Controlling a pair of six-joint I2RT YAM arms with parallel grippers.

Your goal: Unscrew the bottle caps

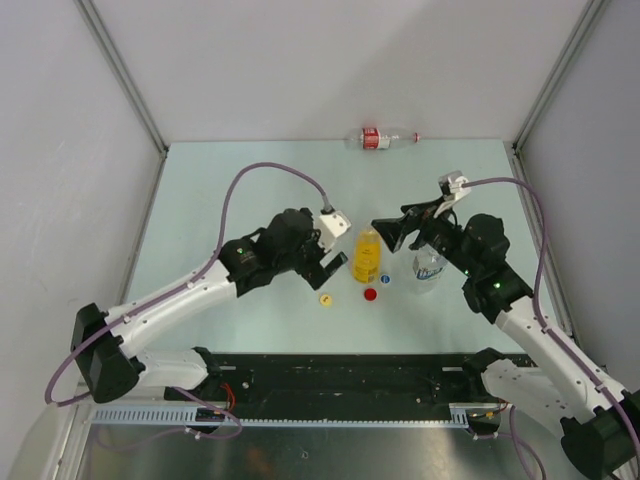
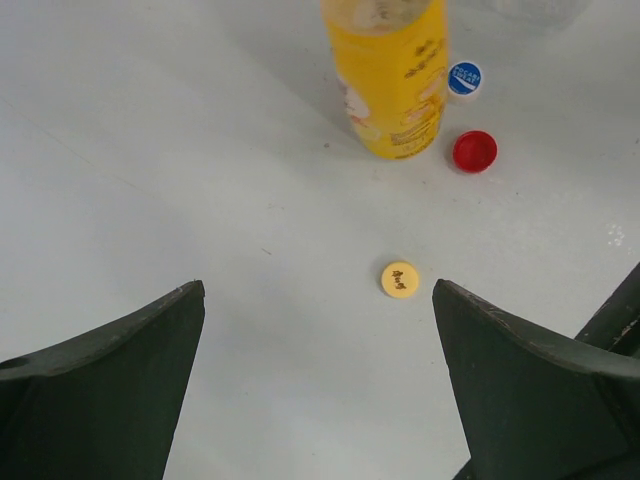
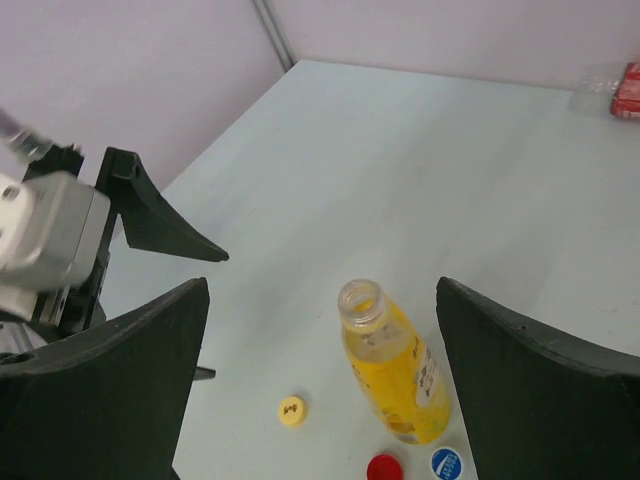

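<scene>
The yellow bottle (image 1: 367,254) stands upright mid-table with its mouth open; it also shows in the left wrist view (image 2: 390,75) and the right wrist view (image 3: 395,370). Three caps lie loose on the table: yellow cap (image 1: 325,299) (image 2: 399,279) (image 3: 291,409), red cap (image 1: 370,295) (image 2: 474,151) (image 3: 384,467), blue cap (image 1: 385,279) (image 2: 464,78) (image 3: 446,464). The short clear bottle (image 1: 428,268) stands right of them. The slim bottle with a red label (image 1: 378,138) (image 3: 610,88) lies at the far edge. My left gripper (image 1: 335,262) (image 2: 318,300) is open and empty, left of the yellow bottle. My right gripper (image 1: 385,232) (image 3: 320,295) is open and empty above it.
White walls with metal corner posts (image 1: 120,70) enclose the table on three sides. The left arm's gripper fingers (image 3: 150,215) show at the left of the right wrist view. A black rail (image 1: 330,375) runs along the near edge.
</scene>
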